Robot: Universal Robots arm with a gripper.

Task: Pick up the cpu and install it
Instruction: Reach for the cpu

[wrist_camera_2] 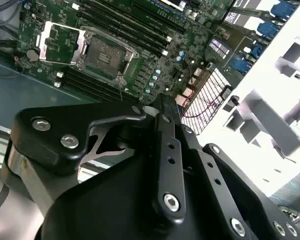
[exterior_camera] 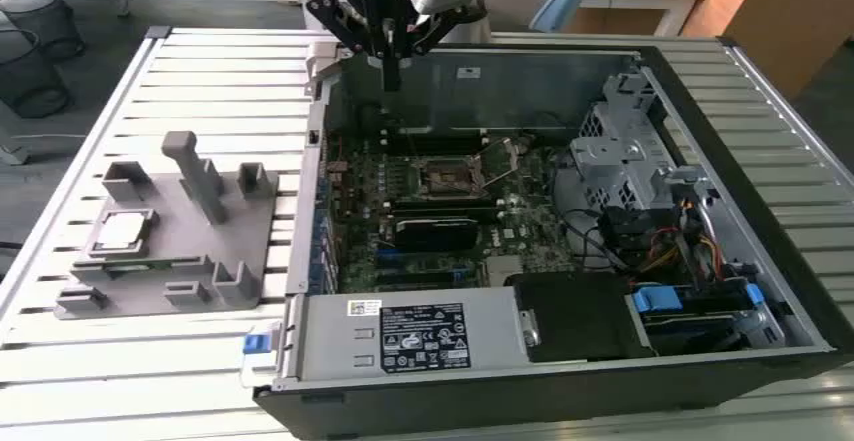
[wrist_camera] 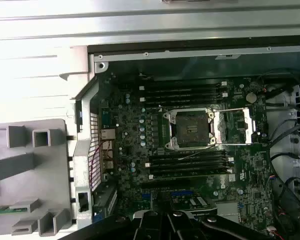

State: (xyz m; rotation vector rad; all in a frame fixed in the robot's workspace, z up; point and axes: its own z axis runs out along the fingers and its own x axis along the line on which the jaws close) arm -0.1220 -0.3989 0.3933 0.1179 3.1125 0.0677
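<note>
Gripper (exterior_camera: 390, 79) hangs above the far wall of the open PC case (exterior_camera: 561, 376), fingers pressed together with nothing between them. Cpu (exterior_camera: 123, 229) lies flat on the grey holder plate (exterior_camera: 224, 246) at the exterior view's left, outside the case, well apart from the gripper. Motherboard socket (wrist_camera: 190, 129) has its retention frame flipped open.

Exterior view sits high, looking down on the whole open PC case (exterior_camera: 561, 396), while both wrist views ride close above its motherboard (wrist_camera: 135, 150), looking past the gripper (wrist_camera_2: 160, 102), all three sharing the socket (wrist_camera: 190, 129).
</note>
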